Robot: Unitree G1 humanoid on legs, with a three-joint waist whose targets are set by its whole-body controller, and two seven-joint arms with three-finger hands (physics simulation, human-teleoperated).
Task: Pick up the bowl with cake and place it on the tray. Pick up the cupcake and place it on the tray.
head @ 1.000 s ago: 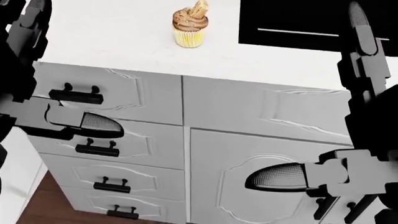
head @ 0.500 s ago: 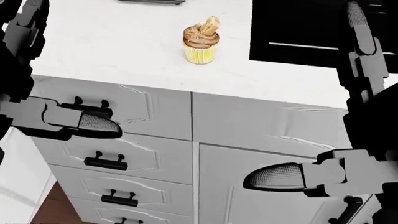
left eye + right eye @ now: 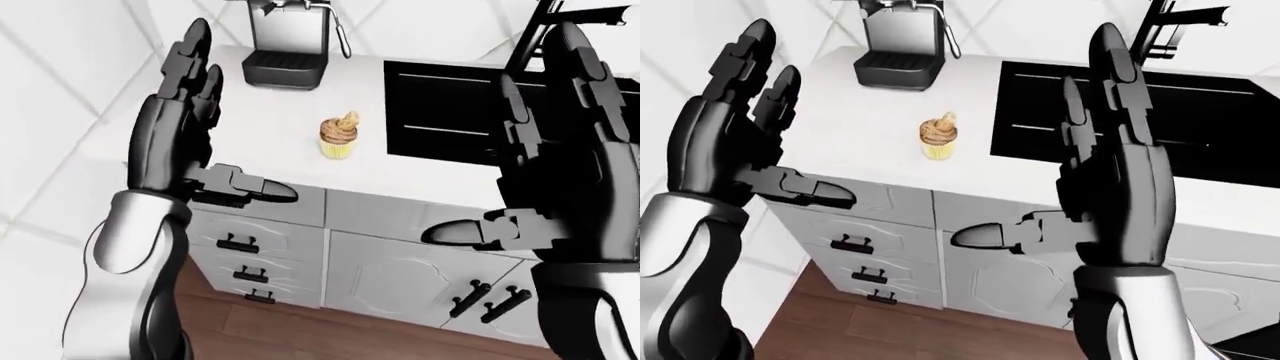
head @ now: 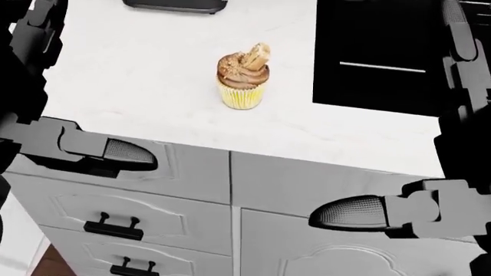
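Observation:
A cupcake (image 4: 242,77) with brown frosting and a yellow wrapper stands upright on the white counter (image 4: 130,69), a little way in from its edge. Both hands are raised on my side of the counter, to either side of the cupcake in the views and apart from it. My left hand (image 3: 775,146) is open, fingers pointing up and thumb pointing right, to the left of the cupcake. My right hand (image 3: 1060,161) is open in the same pose, to the right, thumb pointing left. Neither holds anything. No bowl with cake and no tray shows in any view.
A black sink (image 3: 1140,112) with a dark faucet (image 3: 1170,22) is set into the counter right of the cupcake. A coffee machine (image 3: 898,45) stands above it by the tiled wall. Grey drawers with black handles (image 4: 115,227) sit under the counter, over a wooden floor (image 3: 890,322).
The camera has moved toward the counter: the cupcake is lower and larger in the head view, and the coffee machine's base has entered at the top. Both hands keep their open pose.

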